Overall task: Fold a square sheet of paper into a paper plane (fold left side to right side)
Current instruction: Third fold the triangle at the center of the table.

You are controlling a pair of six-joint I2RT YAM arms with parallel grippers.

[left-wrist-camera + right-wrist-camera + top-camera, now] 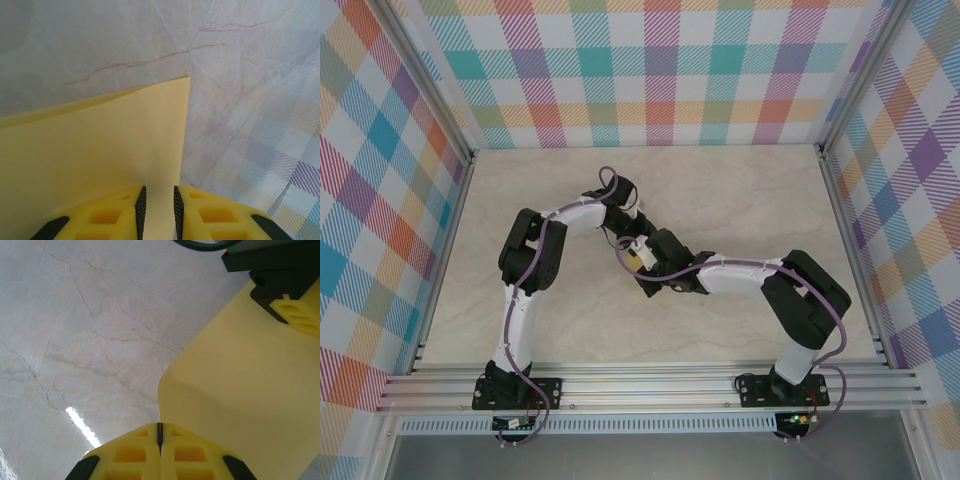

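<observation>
Yellow paper (90, 150) — cut off left and below.

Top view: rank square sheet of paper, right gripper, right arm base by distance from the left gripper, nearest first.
1. square sheet of paper: at the left gripper fingertips.
2. right gripper: just beside, pinching the same sheet.
3. right arm base: near edge, right.

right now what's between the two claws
The yellow sheet spans from the right claw to the left claw, seen in the right wrist view.
</observation>
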